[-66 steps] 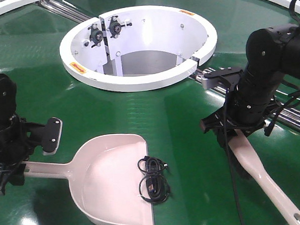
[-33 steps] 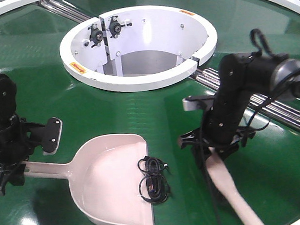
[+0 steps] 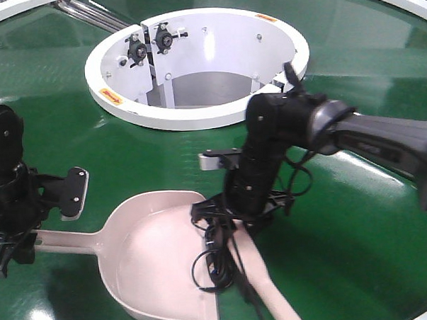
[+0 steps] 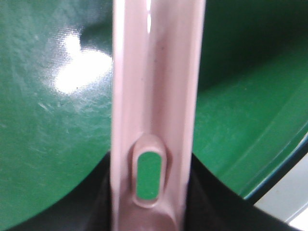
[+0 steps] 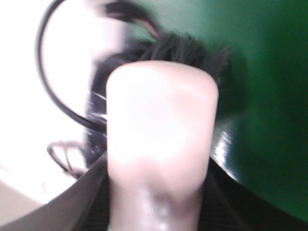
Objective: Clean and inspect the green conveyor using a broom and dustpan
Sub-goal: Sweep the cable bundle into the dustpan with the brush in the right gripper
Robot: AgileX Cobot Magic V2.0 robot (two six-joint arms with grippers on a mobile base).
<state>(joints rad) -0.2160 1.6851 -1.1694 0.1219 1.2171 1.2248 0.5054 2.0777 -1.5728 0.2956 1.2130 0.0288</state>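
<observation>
We judge the sweep midway: right gripper (image 3: 243,214) clamping the broom (image 3: 267,289) meets the black cable (image 3: 212,263) at the lip of the dustpan (image 3: 143,259), left gripper (image 3: 11,243) clasping its handle; green conveyor (image 3: 358,217) inspection remains.

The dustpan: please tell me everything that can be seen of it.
The dustpan is a pale pinkish-beige plastic scoop, smooth and slightly glossy, with a raised rim, a wide flat lip and a long slim handle with a slot hole. It lies flat on the green conveyor, lip toward the lower right. The handle end goes into the left gripper; its jaws hold it. A black cable coil lies across the lip, with the broom close beside.
</observation>
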